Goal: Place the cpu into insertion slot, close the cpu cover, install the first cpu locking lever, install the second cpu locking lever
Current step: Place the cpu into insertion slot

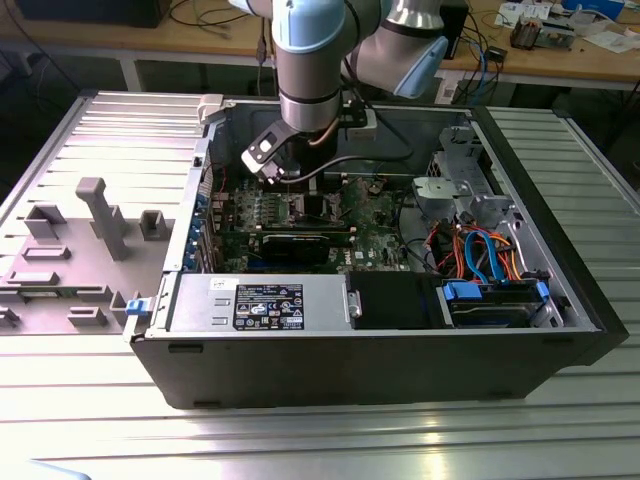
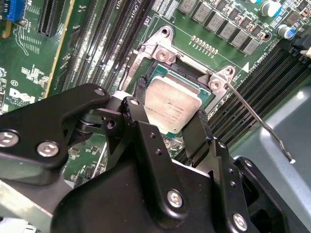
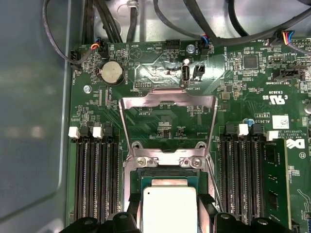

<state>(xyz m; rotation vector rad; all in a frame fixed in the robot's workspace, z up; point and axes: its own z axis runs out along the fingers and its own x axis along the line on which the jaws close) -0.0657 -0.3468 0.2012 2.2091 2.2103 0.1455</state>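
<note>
The gripper (image 2: 171, 103) has its fingers (image 2: 198, 128) on either side of the cpu (image 2: 172, 104), pinching its edges right at the insertion slot (image 2: 160, 53) on the green motherboard (image 3: 243, 82); can't tell if it is fully seated. In the first wrist view the cpu cover (image 3: 165, 100) stands flipped open beyond the slot. One locking lever (image 2: 257, 121) angles out free, near the memory slots (image 3: 92, 174).

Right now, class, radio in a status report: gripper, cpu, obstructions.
Gripper shut on the cpu, at the insertion slot. Cpu cover open, swung back. Locking lever unlatched.
</note>
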